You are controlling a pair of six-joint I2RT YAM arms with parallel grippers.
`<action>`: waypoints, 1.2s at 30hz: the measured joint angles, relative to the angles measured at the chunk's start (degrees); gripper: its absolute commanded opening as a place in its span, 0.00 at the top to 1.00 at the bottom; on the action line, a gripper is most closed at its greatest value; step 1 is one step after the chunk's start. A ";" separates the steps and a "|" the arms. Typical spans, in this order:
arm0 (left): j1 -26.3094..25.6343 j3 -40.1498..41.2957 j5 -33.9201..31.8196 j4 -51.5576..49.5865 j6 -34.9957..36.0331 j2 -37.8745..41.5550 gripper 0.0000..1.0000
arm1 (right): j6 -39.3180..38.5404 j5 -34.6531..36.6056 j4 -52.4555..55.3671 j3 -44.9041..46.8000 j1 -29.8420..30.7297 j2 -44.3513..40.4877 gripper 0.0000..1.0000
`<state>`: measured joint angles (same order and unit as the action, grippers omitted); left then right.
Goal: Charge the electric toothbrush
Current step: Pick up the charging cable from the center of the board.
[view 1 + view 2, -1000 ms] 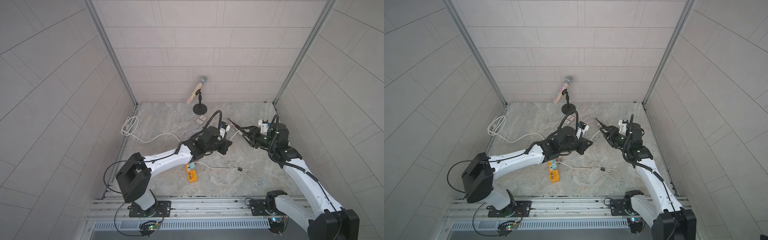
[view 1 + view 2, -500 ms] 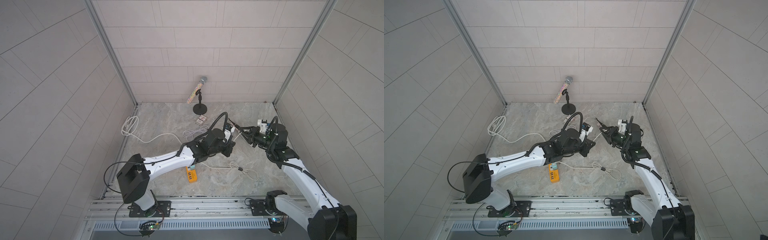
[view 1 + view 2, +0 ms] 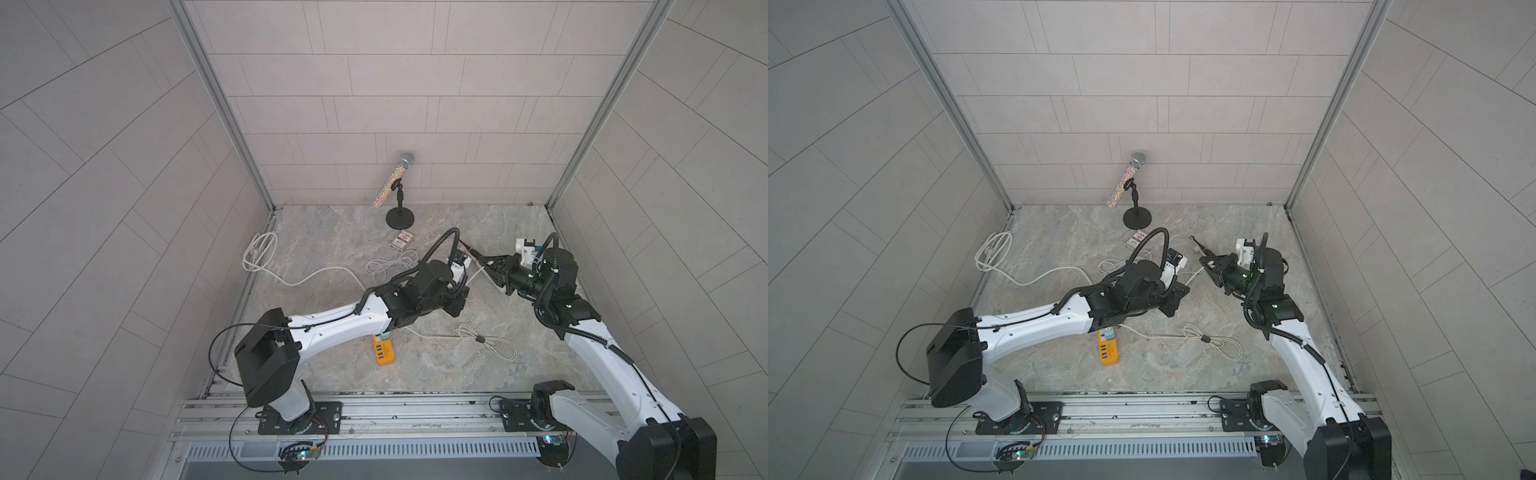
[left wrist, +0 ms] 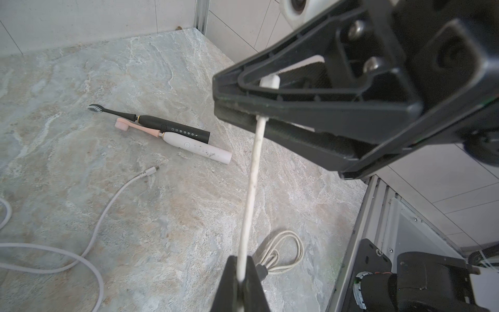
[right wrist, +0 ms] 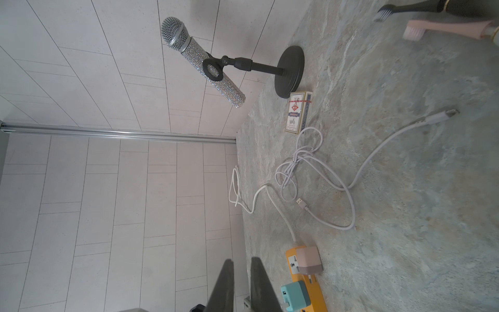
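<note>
Closing over the last second, the right tool [image 4: 220, 106] now pinches the white cable [image 4: 251, 183] behind its plug [image 4: 270, 81], while the left tool [image 4: 240, 260] grips it too.

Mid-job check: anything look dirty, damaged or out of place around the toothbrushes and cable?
Nothing looks spilled or broken. The white toothbrush has dark smudges on its handle near the base end and lies against the black toothbrush. The left gripper and right gripper both pinch one white cable, stretched straight between them.

walls [image 3: 415, 95]: pale grey rectangular tile | floor [image 3: 332, 232]: marbled grey-beige stone | corner posts [image 3: 224, 108]: aluminium
</note>
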<state>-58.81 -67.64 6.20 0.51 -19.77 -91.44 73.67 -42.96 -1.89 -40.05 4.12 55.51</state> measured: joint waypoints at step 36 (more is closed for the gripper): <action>8.17 -1.40 33.90 16.98 -11.96 -5.68 0.80 | -12.17 -15.50 -0.87 -0.11 0.00 0.13 0.90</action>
<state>-50.63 -69.04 40.10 17.50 -31.73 -97.12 61.49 -58.46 -2.76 -40.16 4.12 55.64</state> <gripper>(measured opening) 0.204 0.103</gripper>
